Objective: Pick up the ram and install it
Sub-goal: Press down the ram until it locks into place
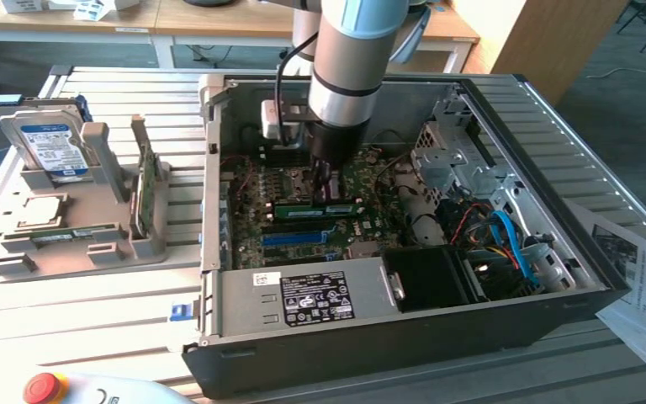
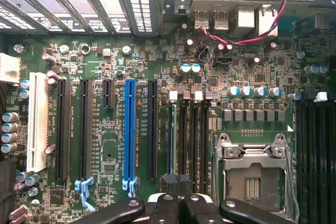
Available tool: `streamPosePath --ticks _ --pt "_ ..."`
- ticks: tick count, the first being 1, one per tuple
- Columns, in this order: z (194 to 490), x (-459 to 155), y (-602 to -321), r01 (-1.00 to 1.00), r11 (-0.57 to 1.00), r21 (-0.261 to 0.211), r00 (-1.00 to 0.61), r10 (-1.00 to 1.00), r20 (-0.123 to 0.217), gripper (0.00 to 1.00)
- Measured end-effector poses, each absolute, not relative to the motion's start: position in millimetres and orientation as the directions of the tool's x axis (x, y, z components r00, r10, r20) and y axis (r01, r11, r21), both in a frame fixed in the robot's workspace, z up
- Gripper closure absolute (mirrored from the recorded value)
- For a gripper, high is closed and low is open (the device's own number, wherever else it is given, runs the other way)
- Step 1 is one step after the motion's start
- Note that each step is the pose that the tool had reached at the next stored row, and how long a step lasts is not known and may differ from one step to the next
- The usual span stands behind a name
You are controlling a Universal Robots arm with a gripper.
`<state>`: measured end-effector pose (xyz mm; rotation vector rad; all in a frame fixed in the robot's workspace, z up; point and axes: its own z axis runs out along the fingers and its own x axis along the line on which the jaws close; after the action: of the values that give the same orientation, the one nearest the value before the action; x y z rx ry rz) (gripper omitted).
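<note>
From the exterior view I see a slatted bench point(image 1: 98, 311) carrying an open computer case point(image 1: 413, 337). My end effector point(image 1: 325, 187) sits clenched over the ram point(image 1: 314, 208) on the motherboard point(image 1: 289, 189). In the wrist view, its fingers point(image 2: 165, 205) meet above the ram point(image 2: 172, 135), seated edge-on beside the blue slot point(image 2: 129, 129).

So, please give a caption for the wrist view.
Shut gripper poised over the motherboard beside the blue slot.

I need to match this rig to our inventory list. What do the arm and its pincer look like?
The arm is a silver-grey tube with a light blue joint cap and a black lower section. A black cable runs beside it, and a white box sits at the wrist. The pincer has black fingers with silver screw heads.
</note>
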<state>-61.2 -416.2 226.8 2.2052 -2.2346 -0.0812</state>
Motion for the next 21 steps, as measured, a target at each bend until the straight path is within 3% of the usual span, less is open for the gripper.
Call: streamPosePath --ticks 21 --pt "224.3 -61.6 -416.3 -0.999 0.013 0.038 -0.014 -0.999 -0.035 0.9"
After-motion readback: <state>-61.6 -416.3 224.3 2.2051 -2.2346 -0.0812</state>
